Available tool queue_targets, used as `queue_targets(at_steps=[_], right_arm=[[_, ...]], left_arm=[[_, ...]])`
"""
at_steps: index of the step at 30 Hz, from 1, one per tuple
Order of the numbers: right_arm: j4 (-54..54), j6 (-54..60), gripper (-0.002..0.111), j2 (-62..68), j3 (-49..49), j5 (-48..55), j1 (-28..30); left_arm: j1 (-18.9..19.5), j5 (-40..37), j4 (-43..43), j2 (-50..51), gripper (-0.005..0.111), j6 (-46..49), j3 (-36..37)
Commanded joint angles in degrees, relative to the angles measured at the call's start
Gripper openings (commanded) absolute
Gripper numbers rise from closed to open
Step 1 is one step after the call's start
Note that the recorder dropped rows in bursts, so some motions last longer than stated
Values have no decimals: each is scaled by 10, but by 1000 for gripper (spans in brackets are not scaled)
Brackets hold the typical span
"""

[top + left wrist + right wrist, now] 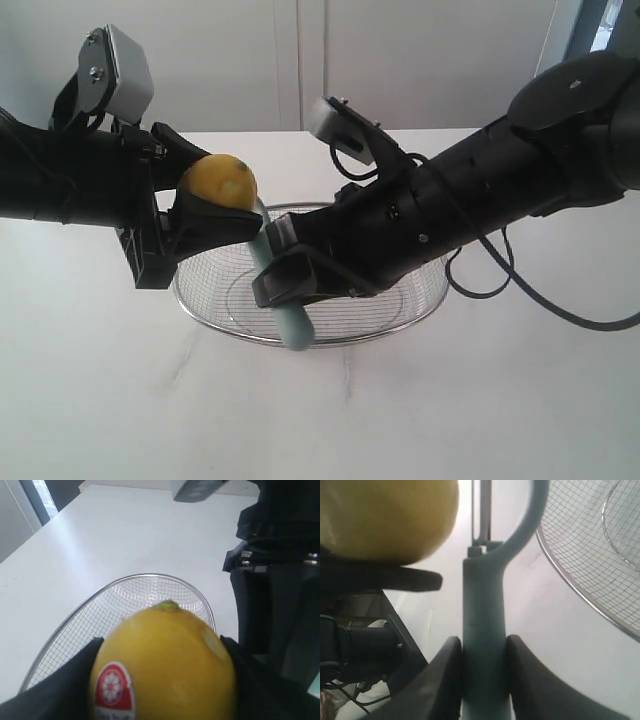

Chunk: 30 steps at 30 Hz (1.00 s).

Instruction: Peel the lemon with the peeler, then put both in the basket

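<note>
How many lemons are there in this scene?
1. The lemon sits clamped in the left hand, in the air by the basket; the arms hide part of the basket, so another could be hidden.

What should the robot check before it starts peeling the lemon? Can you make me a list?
1. Lemon held firmly in the left gripper: ok.
2. Peeler handle clamped in the right gripper: ok.
3. Blade touching the lemon: not ok, the right wrist view shows a gap between them.
4. Basket close by, below both arms: ok.
5. Sticker out of the blade's path: cannot tell.
</note>
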State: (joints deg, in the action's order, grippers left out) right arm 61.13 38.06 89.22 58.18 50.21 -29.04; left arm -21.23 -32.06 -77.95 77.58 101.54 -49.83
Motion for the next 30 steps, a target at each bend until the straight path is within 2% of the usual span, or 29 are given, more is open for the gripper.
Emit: queue_targets(at_steps=[1,30], right_arm=[[6,5,0,-6,6,0,11],[-2,2,0,-34,6,-5,22]], left_arm=[[-2,-10,-12,-7,0,-3,1],[-1,-6,-12,-7,0,-3,1]])
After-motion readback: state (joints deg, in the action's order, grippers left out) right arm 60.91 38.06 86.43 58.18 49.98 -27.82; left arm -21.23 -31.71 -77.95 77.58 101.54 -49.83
